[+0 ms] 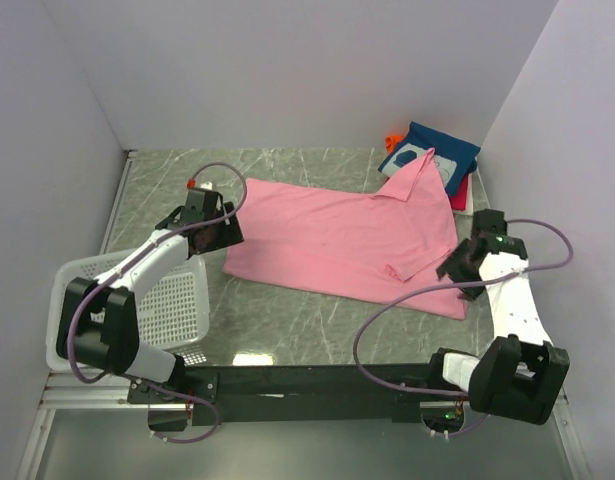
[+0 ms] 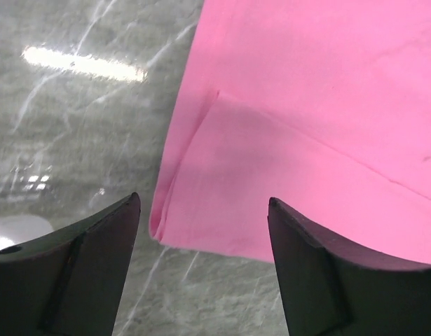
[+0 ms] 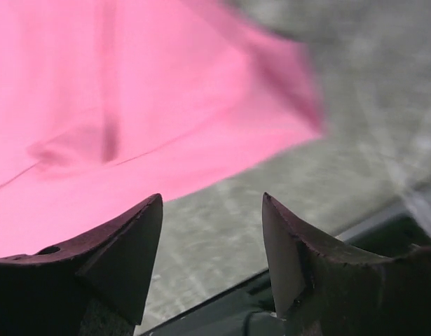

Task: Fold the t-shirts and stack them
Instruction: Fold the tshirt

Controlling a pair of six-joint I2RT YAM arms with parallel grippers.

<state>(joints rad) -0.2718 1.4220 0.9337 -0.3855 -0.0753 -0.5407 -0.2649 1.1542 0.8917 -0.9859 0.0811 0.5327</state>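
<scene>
Seemingly we were mid-fold: left gripper (image 2: 202, 203) and right gripper (image 3: 211, 199) gaped empty at near corners of the spread pink fabric t-shirt (image 1: 337, 240), needing pinching next.

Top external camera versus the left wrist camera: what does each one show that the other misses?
Only the top external view shows the whole outline of the pink t-shirt, the white basket at the left, the folded blue garment in the far right corner, and the right gripper. Only the left wrist view shows the shirt's doubled-over edge up close, and that the left gripper is open, with a finger on either side of that corner. Both show pink fabric lying on the grey marble table.
</scene>
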